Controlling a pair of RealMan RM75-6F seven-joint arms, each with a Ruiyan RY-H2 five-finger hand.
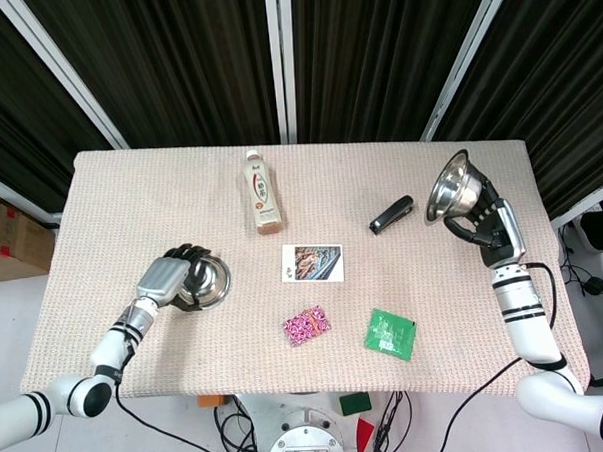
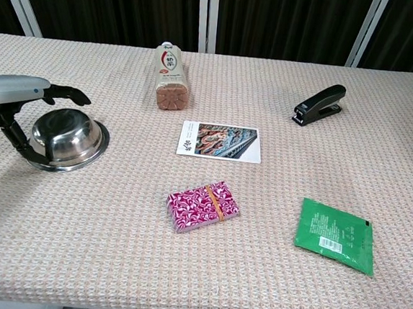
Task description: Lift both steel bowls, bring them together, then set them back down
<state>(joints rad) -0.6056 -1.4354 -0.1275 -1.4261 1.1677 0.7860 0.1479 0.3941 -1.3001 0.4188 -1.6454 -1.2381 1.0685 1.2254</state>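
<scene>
Between the bowl-cupping left hand (image 1: pixel 171 278) and bowl-gripping right hand (image 1: pixel 494 228) — bottle (image 1: pixel 263 194), photo card (image 1: pixel 312 263), stapler (image 1: pixel 392 215).

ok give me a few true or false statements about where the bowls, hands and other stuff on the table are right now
1. The right hand holds a steel bowl tilted up off the table. True.
2. The other bowl sits upside down on the table. True.
3. The left hand is far from that bowl. False: it is over the bowl's left side, fingers around it.
4. The stapler lies on the green packet. False: they are apart, the stapler further back.
5. The bottle stands upright. False: it lies on its side.
6. The photo card lies between the bottle and the pink pack. True.
</scene>
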